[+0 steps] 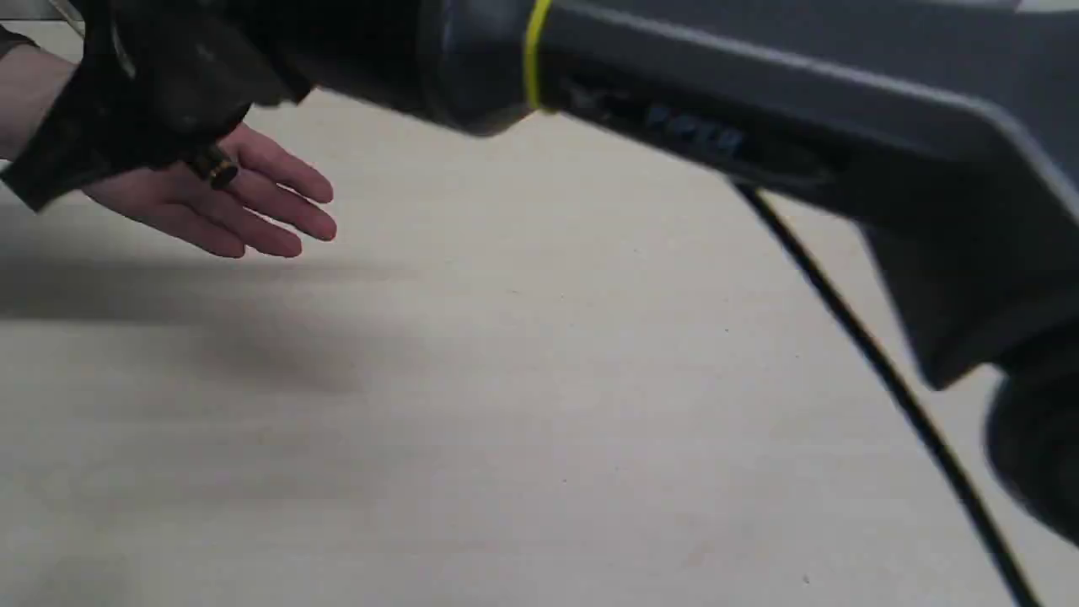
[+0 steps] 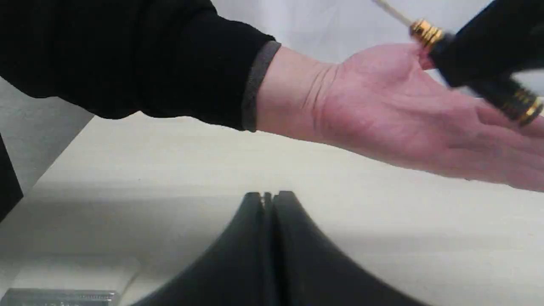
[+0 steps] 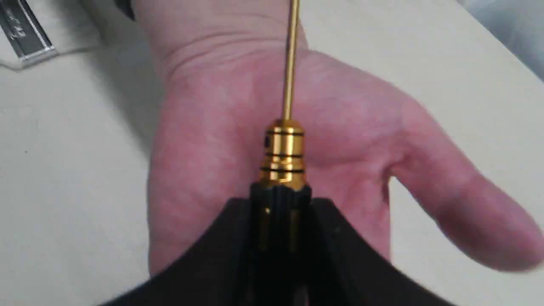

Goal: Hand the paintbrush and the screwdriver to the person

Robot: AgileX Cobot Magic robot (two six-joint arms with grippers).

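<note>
step: we judge the screwdriver handover is under way; the right gripper clamps its black handle above the person's open palm.
left gripper: jaws together, empty, over the surface.
next: we expect lowering onto the palm, then release.
hidden: paintbrush not visible; shaft tip cut off; exterior view blocked by the arm.
</note>
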